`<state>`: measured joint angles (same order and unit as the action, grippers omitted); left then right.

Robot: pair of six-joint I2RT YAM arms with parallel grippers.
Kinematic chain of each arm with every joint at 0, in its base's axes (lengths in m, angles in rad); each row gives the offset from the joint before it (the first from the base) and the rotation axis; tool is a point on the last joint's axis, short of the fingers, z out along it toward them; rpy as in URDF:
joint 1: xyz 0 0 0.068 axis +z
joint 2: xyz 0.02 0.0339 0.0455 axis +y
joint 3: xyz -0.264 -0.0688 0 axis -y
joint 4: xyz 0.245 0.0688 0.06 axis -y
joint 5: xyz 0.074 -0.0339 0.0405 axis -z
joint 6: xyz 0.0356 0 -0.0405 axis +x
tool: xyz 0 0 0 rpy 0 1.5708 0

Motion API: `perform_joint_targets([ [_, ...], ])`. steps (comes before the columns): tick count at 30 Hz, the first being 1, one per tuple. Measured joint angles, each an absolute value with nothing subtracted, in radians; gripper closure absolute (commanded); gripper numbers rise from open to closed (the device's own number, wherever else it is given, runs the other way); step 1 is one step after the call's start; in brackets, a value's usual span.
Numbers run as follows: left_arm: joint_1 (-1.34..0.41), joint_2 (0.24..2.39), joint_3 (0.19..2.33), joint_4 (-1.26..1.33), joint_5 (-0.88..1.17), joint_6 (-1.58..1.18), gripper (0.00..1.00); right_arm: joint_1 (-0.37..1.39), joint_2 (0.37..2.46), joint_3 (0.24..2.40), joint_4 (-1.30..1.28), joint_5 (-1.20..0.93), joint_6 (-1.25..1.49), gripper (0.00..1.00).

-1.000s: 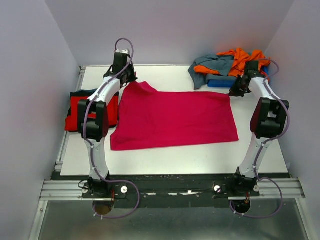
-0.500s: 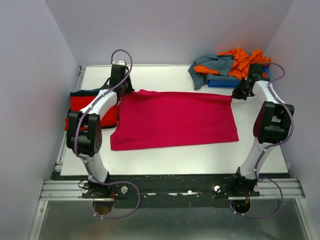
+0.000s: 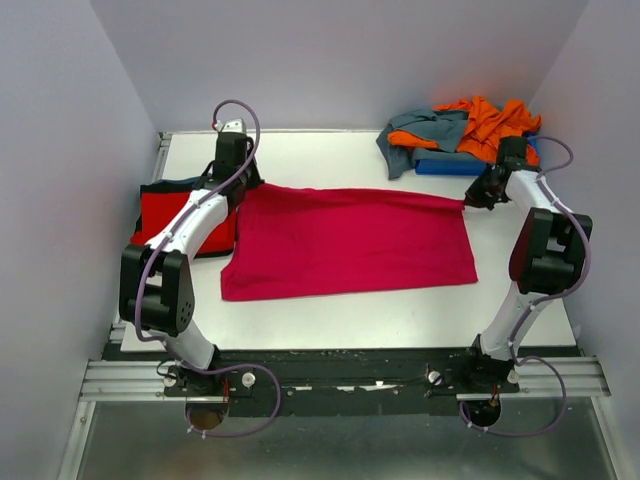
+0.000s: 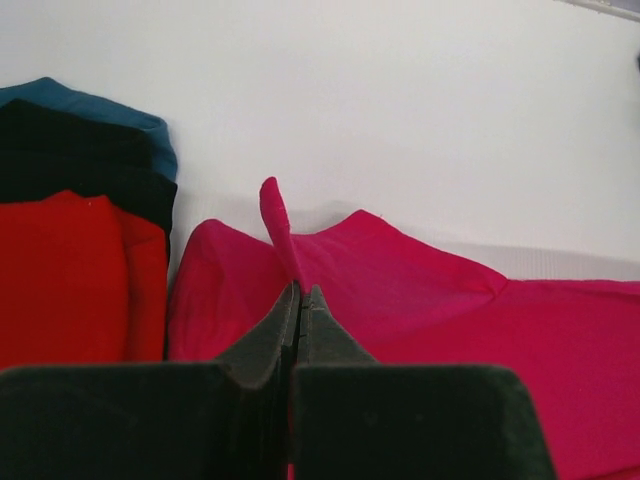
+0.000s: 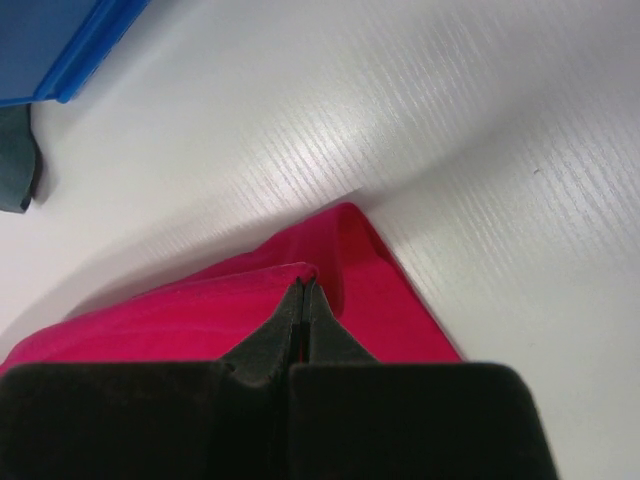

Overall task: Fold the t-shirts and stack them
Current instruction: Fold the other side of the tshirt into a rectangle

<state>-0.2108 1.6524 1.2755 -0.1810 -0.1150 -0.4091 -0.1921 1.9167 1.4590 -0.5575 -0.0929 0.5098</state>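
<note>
A magenta-pink t-shirt [image 3: 350,240] lies spread across the middle of the white table. My left gripper [image 3: 245,185] is shut on its far left corner, seen as a pinched fold in the left wrist view [image 4: 300,290]. My right gripper [image 3: 468,202] is shut on its far right corner, which also shows in the right wrist view [image 5: 302,285]. The far edge is stretched taut between both grippers. A folded bright red t-shirt [image 3: 185,220] lies at the left, also in the left wrist view [image 4: 60,280]. Orange [image 3: 490,120] and grey-teal [image 3: 420,135] t-shirts are heaped at the far right.
A blue plastic tray [image 3: 445,166] lies under the heap at the far right; its corner shows in the right wrist view [image 5: 60,50]. Dark and teal cloth [image 4: 70,140] lies by the red shirt. Walls close in on three sides.
Both grippers have moved outward and toward the near side, pulling the shirt's far edge straight. The raised left corner has risen higher and the far edge now lies taut.
</note>
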Motion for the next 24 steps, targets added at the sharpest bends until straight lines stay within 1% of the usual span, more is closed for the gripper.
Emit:
perform_joint_targets([
  [12,-0.219,1.567,1.182,-0.22,-0.196,-0.443,1.0,-0.193,1.864,1.401,-0.513,-0.08,0.558,0.99],
  [24,-0.295,1.499,1.095,-0.236,-0.278,-0.492,1.0,-0.202,1.81,1.358,-0.501,-0.055,0.58,0.99],
])
